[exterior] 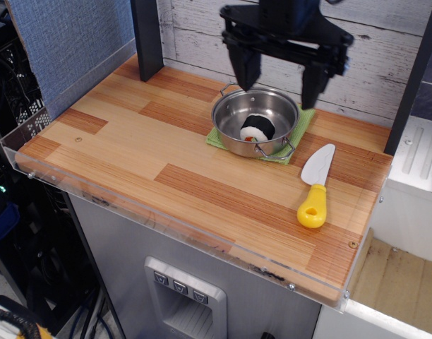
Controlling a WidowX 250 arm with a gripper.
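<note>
Steel pot (257, 121) with a sushi roll (258, 128) inside sits on a green cloth (301, 125) on the wooden table (131, 141), directly under the wide-open black gripper (279, 78), while a yellow-handled knife (315, 187) lies just right of it.

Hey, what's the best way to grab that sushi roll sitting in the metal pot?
Probably straight down from above, since the walls of the pot block any sideways approach. Pinch the sushi roll across its rounded black sides with the fingers. The open gripper hangs above the pot.
</note>
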